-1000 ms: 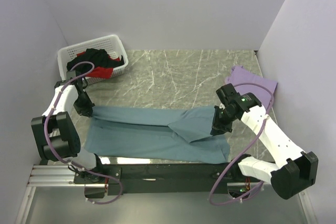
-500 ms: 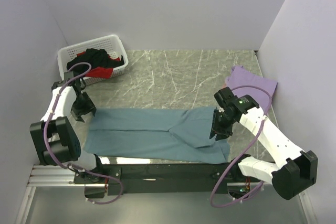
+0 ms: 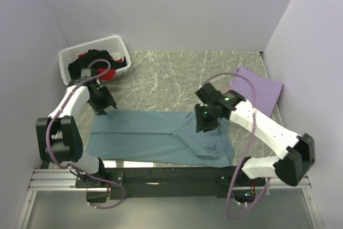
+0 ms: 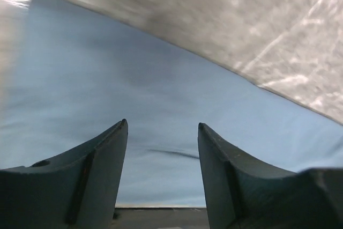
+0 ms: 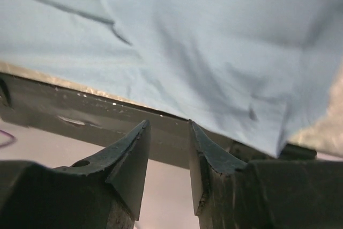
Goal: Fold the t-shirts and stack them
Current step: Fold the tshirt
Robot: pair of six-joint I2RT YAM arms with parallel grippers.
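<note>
A dusty teal-blue t-shirt (image 3: pixel 155 135) lies folded into a long band along the table's near edge; it also fills the left wrist view (image 4: pixel 134 111) and the right wrist view (image 5: pixel 214 41). My left gripper (image 3: pixel 105 105) hovers at the band's far left corner, open, nothing between its fingers (image 4: pixel 102 170). My right gripper (image 3: pixel 206 124) is over the band's right part, open and empty, its fingers (image 5: pixel 131 159) apart. A lavender-purple t-shirt (image 3: pixel 257 87) lies folded at the right. Black (image 3: pixel 94 60) and red (image 3: pixel 104 72) t-shirts sit in the basket.
A white slotted basket (image 3: pixel 115 44) stands at the back left corner. Grey marble tabletop (image 3: pixel 171 79) stretches behind the teal shirt. The black table edge (image 5: pixel 80 111) runs just under the shirt's near hem. Walls close in on three sides.
Both grippers let go of the teal shirt and opened. The left gripper moved right and back; the right arm swung left over the shirt. The shirt's right end now lies flat.
</note>
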